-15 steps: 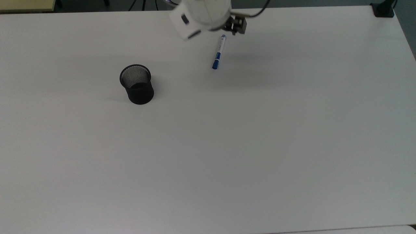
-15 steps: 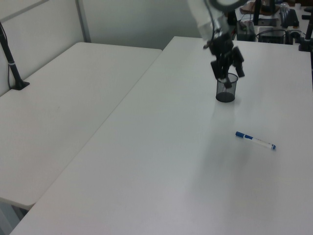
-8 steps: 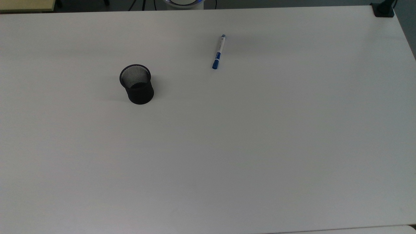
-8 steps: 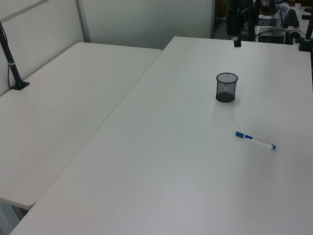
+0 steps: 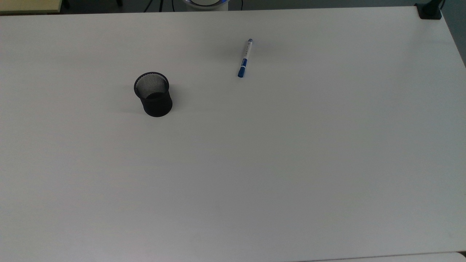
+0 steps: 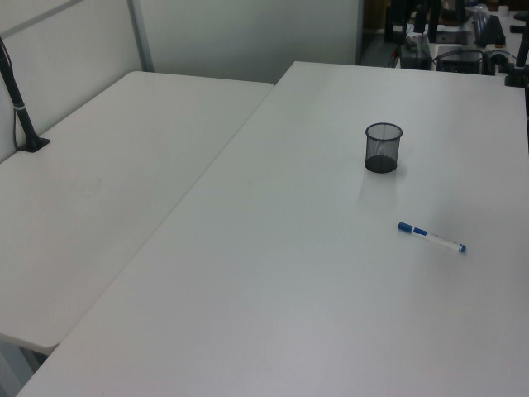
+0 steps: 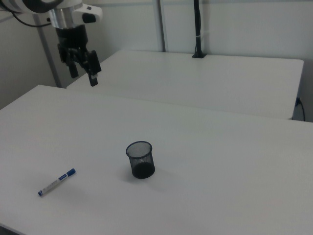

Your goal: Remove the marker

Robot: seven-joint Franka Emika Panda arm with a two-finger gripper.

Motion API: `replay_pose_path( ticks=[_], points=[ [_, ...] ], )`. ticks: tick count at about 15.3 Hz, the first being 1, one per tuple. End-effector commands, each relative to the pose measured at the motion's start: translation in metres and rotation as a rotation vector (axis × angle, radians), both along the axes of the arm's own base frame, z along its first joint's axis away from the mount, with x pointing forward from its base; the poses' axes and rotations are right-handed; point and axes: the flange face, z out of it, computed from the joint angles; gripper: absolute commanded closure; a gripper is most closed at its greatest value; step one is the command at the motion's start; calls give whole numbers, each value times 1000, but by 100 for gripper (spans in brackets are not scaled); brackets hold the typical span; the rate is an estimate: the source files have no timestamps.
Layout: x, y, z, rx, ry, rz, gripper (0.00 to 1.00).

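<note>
I see a broad white surface (image 5: pixel 291 163) under soft, even light. In the left view a second white table (image 6: pixel 107 174) butts against its long edge, with a pale partition wall (image 6: pixel 240 33) behind. A black clamp post (image 6: pixel 21 107) stands partway along that table's outer edge. In the right view the same black post (image 7: pixel 197 29) rises beside a metal upright (image 7: pixel 159 24).
</note>
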Motion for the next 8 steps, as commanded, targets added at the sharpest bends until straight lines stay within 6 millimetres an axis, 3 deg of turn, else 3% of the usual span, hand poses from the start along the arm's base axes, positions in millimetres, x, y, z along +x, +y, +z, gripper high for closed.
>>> replay_pose_path(
  ticks=[1, 8],
  points=[
    [6, -4, -8, -51, -25, 130, 0],
    [7, -5, -11, -84, -14, 155, 0]
  ],
)
